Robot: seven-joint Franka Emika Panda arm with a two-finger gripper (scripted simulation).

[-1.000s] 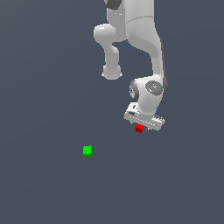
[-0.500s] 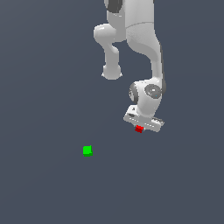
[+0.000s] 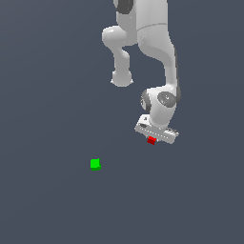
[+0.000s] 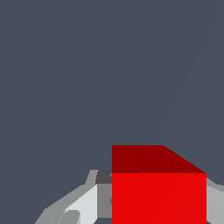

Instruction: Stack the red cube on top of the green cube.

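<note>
red cube [image 3: 151, 140] slightly tilted, gripper [image 3: 153, 139] clamping it

Red cube [image 3: 151, 140]: tiny, bright red, plain; seen tucked under the end effector [image 3: 153, 139], w/ grey fingers [image 4: 83, 205] at both sides. Green cube [image 3: 95, 164]: same size approx., bright green, lying alone, well apart toward the exterior view's left.
</note>
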